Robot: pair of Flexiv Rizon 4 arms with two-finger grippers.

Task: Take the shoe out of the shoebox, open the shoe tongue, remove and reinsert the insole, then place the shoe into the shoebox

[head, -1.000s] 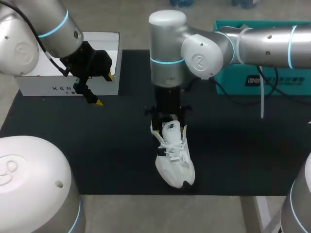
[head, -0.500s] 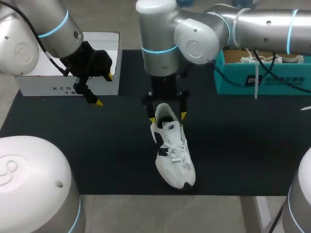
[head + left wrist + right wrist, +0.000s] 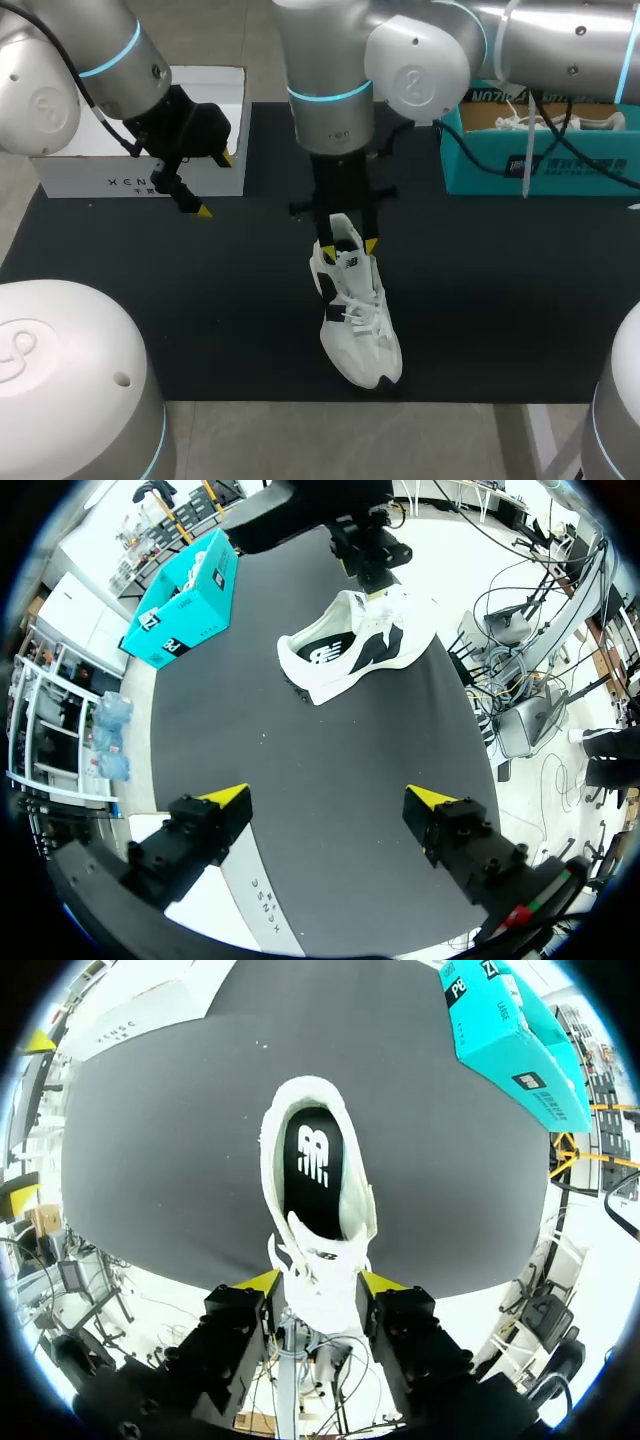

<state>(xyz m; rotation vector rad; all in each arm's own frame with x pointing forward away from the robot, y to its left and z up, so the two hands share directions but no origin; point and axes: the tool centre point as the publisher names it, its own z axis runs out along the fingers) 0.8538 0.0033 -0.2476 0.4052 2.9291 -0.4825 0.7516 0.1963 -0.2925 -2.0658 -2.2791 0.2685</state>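
Shoe, centre of the head view: white woven cloth upper with cloth laces and a smooth white sole. Its insole is matt black. Table mat: black and matt, without sheen. Left arm and right arm: smooth, glossy light-grey shells. White box, upper left, and teal box, upper right: smooth cardboard, the white one matt. Left gripper: matt black plastic with yellow fingertips.
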